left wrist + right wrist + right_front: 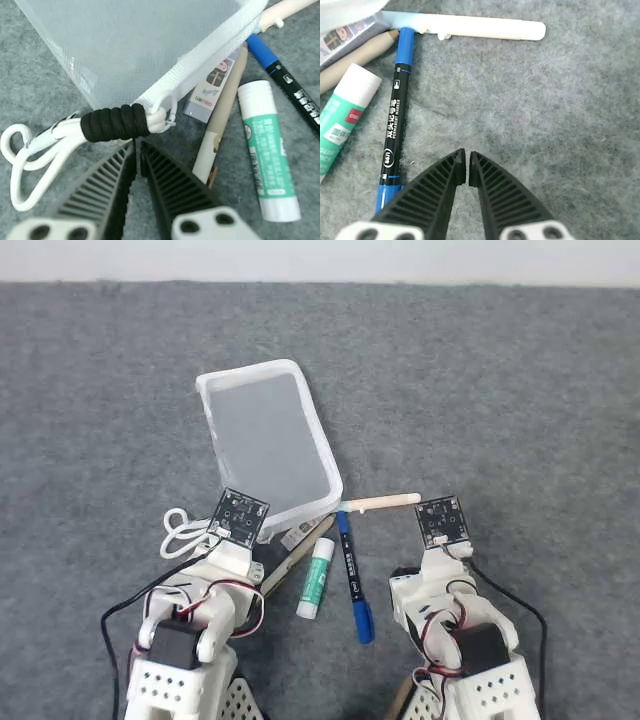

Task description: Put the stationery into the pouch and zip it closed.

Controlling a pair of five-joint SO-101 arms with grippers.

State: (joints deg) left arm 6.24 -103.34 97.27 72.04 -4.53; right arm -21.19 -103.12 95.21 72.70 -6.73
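The translucent white pouch (270, 440) lies flat in mid-table, its zipper edge (210, 50) facing the arms. The zipper pull, wrapped in black cord (115, 124), carries a white loop (25, 160). My left gripper (137, 146) is shut and empty, its tips just short of that pull. Beside the pouch's near corner lie a green-and-white glue stick (316, 577), a blue marker (352, 575), a cream pen (380, 502) and a beige pen (220, 125). A small printed box (210, 90) sits partly under the pouch's edge. My right gripper (466, 159) is shut and empty above bare mat, beside the blue marker (395, 125).
Grey felt mat (520, 390) covers the table. The left arm (215, 580) and right arm (450, 610) stand at the near edge with the stationery between them. Open mat stretches to the right of and beyond the pouch.
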